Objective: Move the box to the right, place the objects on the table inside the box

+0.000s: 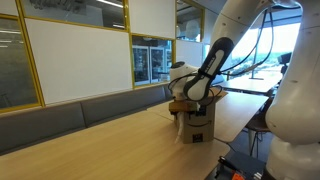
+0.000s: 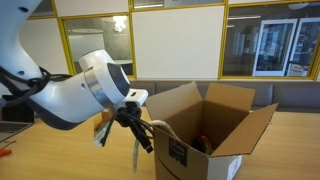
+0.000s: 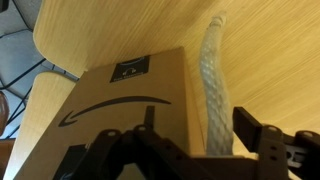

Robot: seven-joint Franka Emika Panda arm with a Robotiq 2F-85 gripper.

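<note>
An open brown cardboard box stands on the wooden table; it also shows in an exterior view and, as a printed side, in the wrist view. A white braided rope runs between my gripper's fingers. In an exterior view the rope hangs over the rim on the box's near side, with its lower end close to the table. The gripper is still wide open around the rope. A small reddish object lies inside the box.
The long wooden table has a rounded end in the wrist view. A bench and glass walls run behind it. Another table stands beyond. Something red lies at the table edge.
</note>
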